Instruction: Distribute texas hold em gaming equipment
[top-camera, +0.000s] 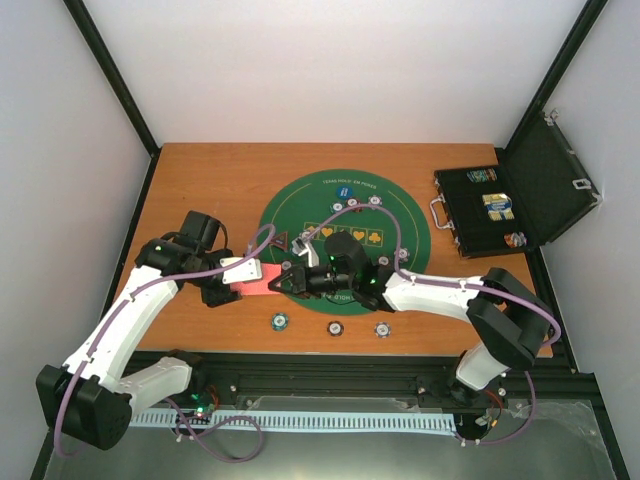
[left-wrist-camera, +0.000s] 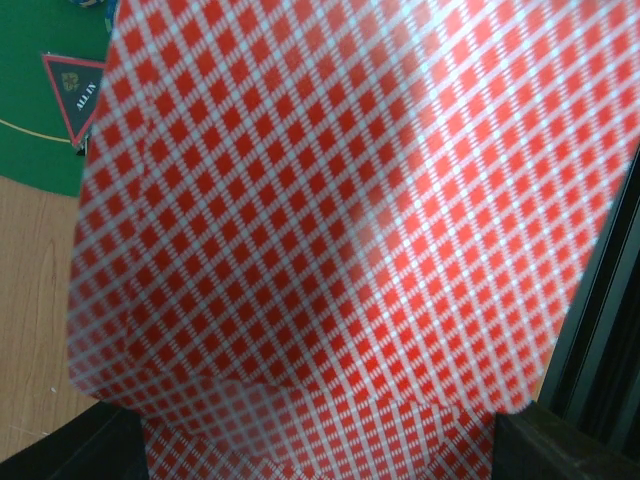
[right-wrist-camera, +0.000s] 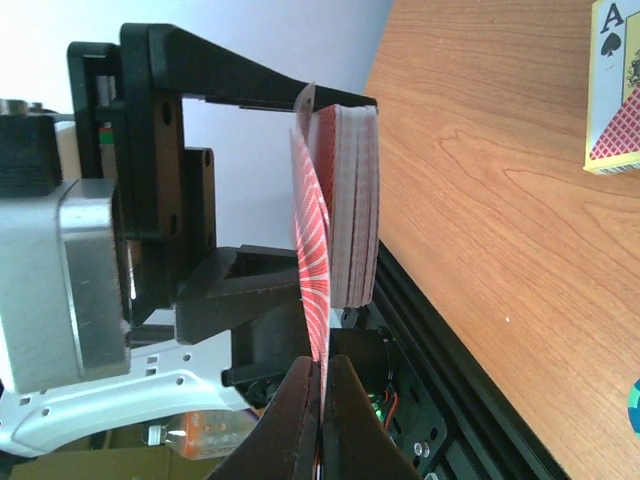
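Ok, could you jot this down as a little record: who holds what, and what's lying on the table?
left fingers: shut on the deck of cards, above the wood left of the mat
right fingers: shut on a single card, bowed away from the deck
chips: three in a row on the wood near the arms; others on the mat's far side
green mat: mid-table
black case: open, far right
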